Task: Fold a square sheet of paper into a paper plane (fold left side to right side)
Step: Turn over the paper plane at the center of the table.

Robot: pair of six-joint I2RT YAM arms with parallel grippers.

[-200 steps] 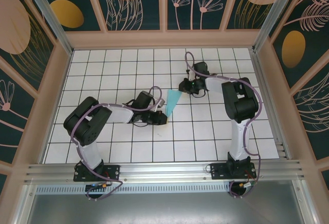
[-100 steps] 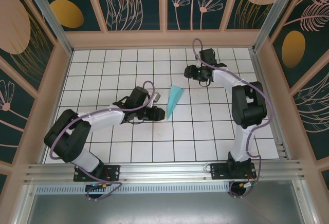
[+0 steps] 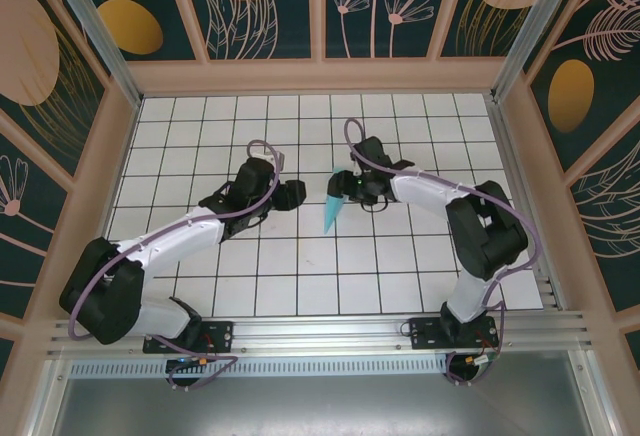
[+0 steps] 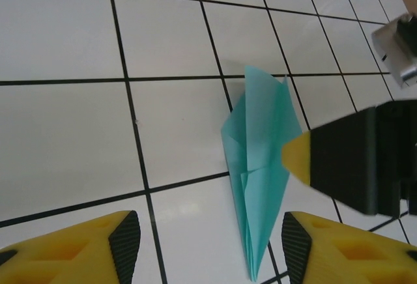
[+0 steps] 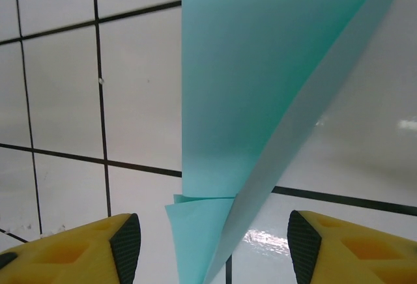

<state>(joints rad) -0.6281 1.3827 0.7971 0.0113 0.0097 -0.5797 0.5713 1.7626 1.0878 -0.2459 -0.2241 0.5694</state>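
Note:
The paper plane is a slim light turquoise dart lying on the white grid table, its point toward the near left. My left gripper stands open just left of it, apart from the paper. In the left wrist view the dart lies ahead between the yellow fingers, nearer the right one. My right gripper hovers open over the dart's wide far end. In the right wrist view a raised flap of the paper stands between its wide-apart fingers, unclamped.
Wooden frame walls with dark floral panels close in the table on three sides. An aluminium rail with both arm bases runs along the near edge. In the left wrist view the right gripper's yellow fingertip overlaps the dart's right edge.
Both grippers have opened and let go of the paper. The left gripper drew back to the left and farther away. The right gripper swung out toward the far side, then returned over the dart's wide end.

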